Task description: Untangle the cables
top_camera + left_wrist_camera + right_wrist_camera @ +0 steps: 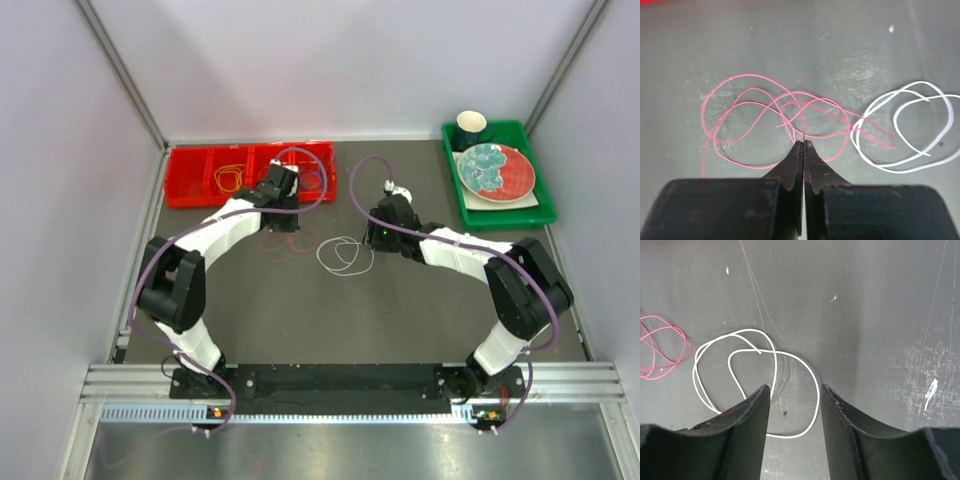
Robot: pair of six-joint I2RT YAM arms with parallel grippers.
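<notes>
Looks like a robotics lab test cell, not a home. Closed in on 3 sides by plain pale panels (60,100) with metal struts (120,70). Dark, scuffed tabletop (300,310). 2 white-and-black arms (225,228) bolted to an aluminium rail (350,385) at the near edge. Red compartment bin (190,185) and green tray (540,215) of dishes (495,170), probably props, along the back.

A red compartment tray (188,185) sits at the far left of the dark, scratched surface (400,310). At the far right a green tray (500,218) holds a dark cup (471,127) and, nearer, a red-and-teal plate (495,170) on a white slab (471,196).
</notes>
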